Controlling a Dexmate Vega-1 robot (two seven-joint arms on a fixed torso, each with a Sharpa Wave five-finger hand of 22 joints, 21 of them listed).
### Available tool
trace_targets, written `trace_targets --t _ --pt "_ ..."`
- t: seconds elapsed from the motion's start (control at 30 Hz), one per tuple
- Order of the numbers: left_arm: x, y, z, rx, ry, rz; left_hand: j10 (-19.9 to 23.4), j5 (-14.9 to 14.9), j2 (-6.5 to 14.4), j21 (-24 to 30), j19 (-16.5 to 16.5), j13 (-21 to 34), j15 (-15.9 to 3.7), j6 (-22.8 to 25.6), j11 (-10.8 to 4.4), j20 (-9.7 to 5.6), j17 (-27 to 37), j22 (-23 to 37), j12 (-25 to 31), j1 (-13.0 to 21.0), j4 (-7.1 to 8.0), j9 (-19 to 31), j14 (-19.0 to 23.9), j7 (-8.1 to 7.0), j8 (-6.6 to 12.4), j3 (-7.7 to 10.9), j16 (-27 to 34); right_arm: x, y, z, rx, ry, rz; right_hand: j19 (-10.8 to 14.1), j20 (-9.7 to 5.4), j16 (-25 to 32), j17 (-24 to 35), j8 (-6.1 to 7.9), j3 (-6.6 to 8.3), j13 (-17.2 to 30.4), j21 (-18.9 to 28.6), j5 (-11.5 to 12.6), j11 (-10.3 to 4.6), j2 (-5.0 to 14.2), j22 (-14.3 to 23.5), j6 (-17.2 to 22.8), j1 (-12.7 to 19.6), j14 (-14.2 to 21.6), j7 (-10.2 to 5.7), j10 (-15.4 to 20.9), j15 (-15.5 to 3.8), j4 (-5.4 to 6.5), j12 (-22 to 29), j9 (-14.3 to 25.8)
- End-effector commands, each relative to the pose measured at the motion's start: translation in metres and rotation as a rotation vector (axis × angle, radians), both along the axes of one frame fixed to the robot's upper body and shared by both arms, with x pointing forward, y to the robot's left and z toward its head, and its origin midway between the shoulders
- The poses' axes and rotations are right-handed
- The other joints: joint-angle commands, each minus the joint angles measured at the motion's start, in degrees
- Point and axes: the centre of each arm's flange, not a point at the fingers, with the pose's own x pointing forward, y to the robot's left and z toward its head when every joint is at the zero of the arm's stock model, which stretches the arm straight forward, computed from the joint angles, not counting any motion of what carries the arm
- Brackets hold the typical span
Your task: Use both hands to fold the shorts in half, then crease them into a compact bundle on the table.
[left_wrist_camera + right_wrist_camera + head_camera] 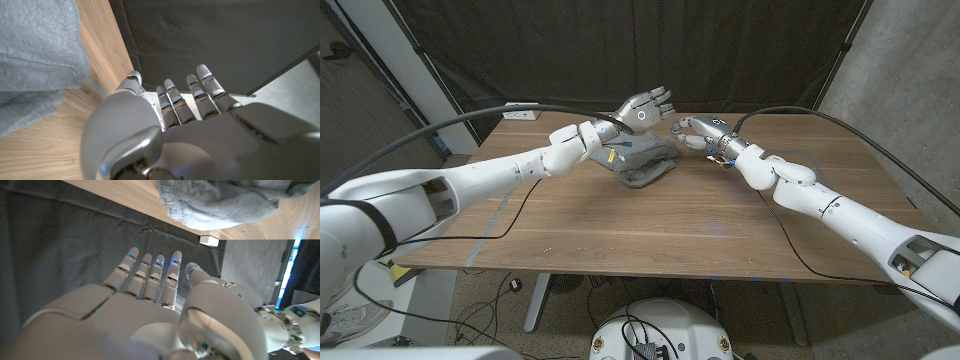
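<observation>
Grey cloth: the shorts [642,163] lay bunched in a rumpled heap on the far half of the table [620,225], to the left of my right hand.
Shorts, close up: in my left wrist view the grey fabric [37,47] showed soft folds lying on the wood; in my right wrist view the bundle [220,200] sat near the table's far edge.
Left hand: my left hand [642,109] was raised above the far side of the heap, fingers spread and extended, holding nothing.
Left hand, close up: my left wrist view showed my left hand [170,130] with its fingers [172,102] straight and apart, pointing toward the dark curtain [215,35], clear of the cloth.
Right hand: my right hand [698,131] hovered just beside the heap's right edge, its fingers loosely curved and apart, grasping nothing.
Right hand, close up: my right wrist view showed my right hand [150,315] with its fingers [150,277] extended side by side, off the fabric.
Table extras: a small white box [520,113] sat at the far left corner.
Cables: black cables [470,120] arched over both of my arms.
</observation>
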Motion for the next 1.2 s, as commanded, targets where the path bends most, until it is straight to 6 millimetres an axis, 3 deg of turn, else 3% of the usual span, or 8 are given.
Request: trace_targets --t 0.03,0.7,1.2 --pt "-0.032 0.036 0.007 -0.273 0.029 -0.012 -0.38 -0.09 -0.15 -0.06 -0.33 0.13 -9.75 0.69 0.1 0.29 0.17 0.15 0.36 -0.55 -0.07 0.32 -0.11 0.11 0.39 0.38 0.15 -0.009 -0.019 0.023 0.135 -0.029 -0.024 0.45 -0.06 0.11 0.12 0.27 0.16 0.21 0.24 0.03 -0.3 -0.56 -0.05 0.04 0.17 0.3 -0.23 0.06 -4.18 -0.34 0.09 0.04" --pt "-0.069 0.093 0.0 -0.686 0.145 -0.126 -0.64 -0.27 -0.52 -0.24 -0.39 0.12 -9.66 1.6 0.15 0.75 0.1 0.15 0.53 -1.01 -0.37 0.21 0.1 0.15 0.6 0.46 0.3 -0.016 -0.046 0.035 0.411 0.04 0.114 0.39 0.17 0.17 0.23 0.3 0.13 0.21 0.14 0.01 -0.11 -0.35 -0.05 0.09 0.34 0.11 -0.07 -0.02 -3.69 -0.77 0.06 0.04" --pt "-0.08 0.128 -0.01 -0.991 0.313 -0.306 -0.51 -0.63 -0.54 -0.42 -0.66 0.12 -9.28 2.87 0.2 1.46 0.07 0.21 0.78 -1.52 -0.5 0.12 0.38 0.19 0.81 0.59 0.45 -0.024 -0.068 0.029 0.644 0.096 0.233 0.11 0.41 0.31 0.44 0.18 0.11 0.21 0.0 -0.09 0.74 0.02 -0.02 -0.2 0.56 -0.12 0.49 -0.25 -2.93 -1.09 0.01 0.04"
